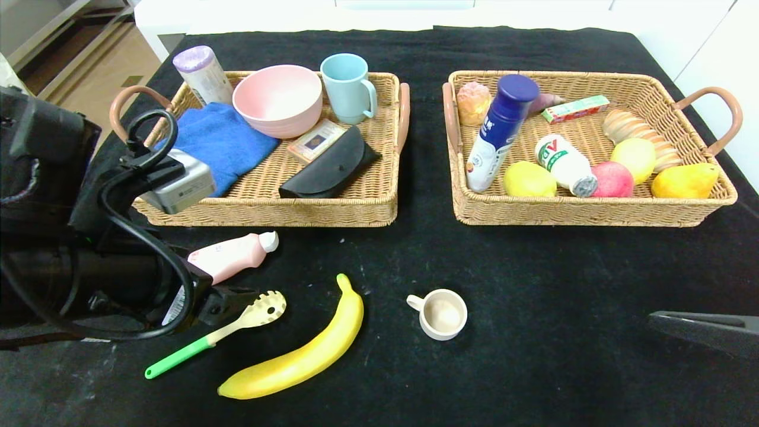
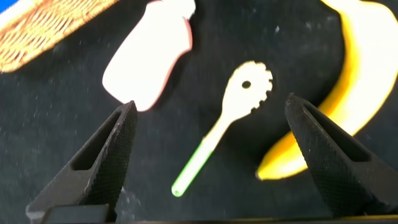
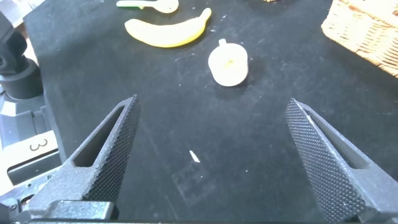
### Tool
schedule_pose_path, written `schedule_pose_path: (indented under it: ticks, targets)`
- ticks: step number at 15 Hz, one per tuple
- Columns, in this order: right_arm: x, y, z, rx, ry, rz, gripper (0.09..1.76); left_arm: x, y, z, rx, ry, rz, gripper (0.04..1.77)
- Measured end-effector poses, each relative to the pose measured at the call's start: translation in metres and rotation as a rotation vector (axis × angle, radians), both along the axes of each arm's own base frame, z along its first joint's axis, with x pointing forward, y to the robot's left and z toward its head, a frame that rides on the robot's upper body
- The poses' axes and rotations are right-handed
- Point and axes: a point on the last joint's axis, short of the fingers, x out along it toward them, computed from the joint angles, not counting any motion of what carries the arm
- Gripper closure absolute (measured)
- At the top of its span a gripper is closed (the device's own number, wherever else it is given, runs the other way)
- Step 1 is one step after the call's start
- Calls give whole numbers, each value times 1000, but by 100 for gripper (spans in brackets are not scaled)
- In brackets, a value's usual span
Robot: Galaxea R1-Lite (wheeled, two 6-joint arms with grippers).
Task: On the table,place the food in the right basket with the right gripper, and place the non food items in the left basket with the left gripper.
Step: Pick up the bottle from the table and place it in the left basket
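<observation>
Fig., left to right. Left gripper (image 2: 211, 134), fingers wide apart & holding nothing, hangs over the counter's front-left area above the pasta spoon (image 1: 220, 334); pink tube (image 1: 232, 256) lies just beside it toward the left basket (image 1: 379, 204), banana (image 1: 303, 353) just beside it on the other side.

Risk 1: the spoon is thin & flat on the cloth, so the fingers may close over it and slip, or nudge the tube or banana, since both sit inside the approach path in the left wrist view.

Small white cup (image 1: 442, 314) stands near the front-centre, apart from everything.

Risk 2: banana is the only food left on the counter, and it lies far from the right gripper (image 3: 208, 146), also spread & empty at the front-right edge; a long reach toward the left arm could cause a clash.

Hidden: arm & cables cover the tube's lower end and part of the spoon's handle; the right gripper is mostly cut off in the head view.
</observation>
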Motion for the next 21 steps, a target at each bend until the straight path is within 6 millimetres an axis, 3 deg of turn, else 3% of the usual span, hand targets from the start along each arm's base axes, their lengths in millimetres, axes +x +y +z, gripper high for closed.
schedule_pose_path:
  ticks: [5, 10, 21]
  targets:
    - [0, -1, 1, 4, -7, -10, 14, 31, -2, -8, 82, 6, 131, 9]
    - [0, -1, 1, 3, -4, -10, 14, 37, -4, -12, 88, 27, 116, 9]
    - [1, -1, -1, -3, 4, -10, 14, 56, 18, -12, 72, 52, 112, 9]
